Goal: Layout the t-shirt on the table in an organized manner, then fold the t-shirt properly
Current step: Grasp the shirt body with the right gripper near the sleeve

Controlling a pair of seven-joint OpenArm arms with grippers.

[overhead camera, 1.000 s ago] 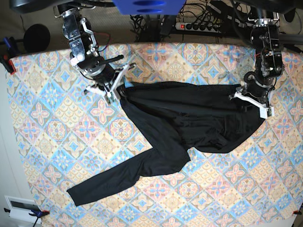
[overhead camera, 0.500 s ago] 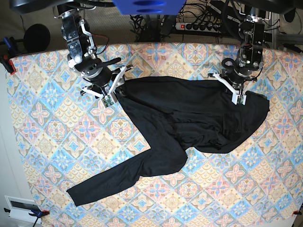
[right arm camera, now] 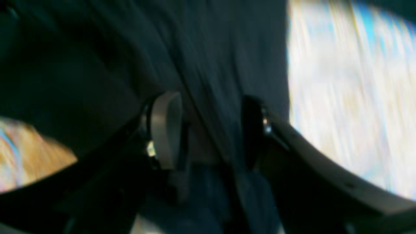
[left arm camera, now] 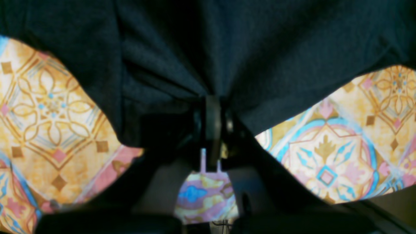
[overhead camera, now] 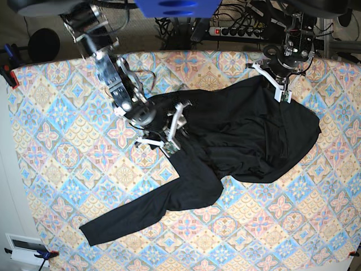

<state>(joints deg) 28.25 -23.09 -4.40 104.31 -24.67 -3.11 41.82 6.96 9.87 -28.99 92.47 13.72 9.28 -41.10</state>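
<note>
The black t-shirt [overhead camera: 242, 141] lies bunched across the right half of the patterned table [overhead camera: 56, 141], with one long sleeve [overhead camera: 130, 217] stretched toward the near left. My left gripper [overhead camera: 280, 90] is near the far right edge, shut on a pinch of the shirt's top edge and pulling it up into a peak. The left wrist view shows its fingers closed [left arm camera: 213, 120] on the black fabric [left arm camera: 227, 48]. My right gripper [overhead camera: 166, 129] is over the shirt's left part. In the blurred right wrist view its fingers [right arm camera: 165, 130] stand apart with fabric [right arm camera: 97, 65] running between them.
A power strip [overhead camera: 237, 31] and cables lie on the floor behind the table. A black round object [overhead camera: 44, 45] sits beyond the far left corner. A white box [overhead camera: 22, 248] is off the near left corner. Red clamps [overhead camera: 8, 73] grip the left table edge.
My left gripper has carried the shirt's edge from the right side up toward the far edge. My right gripper has moved from the shirt's left corner inward over the fabric.
</note>
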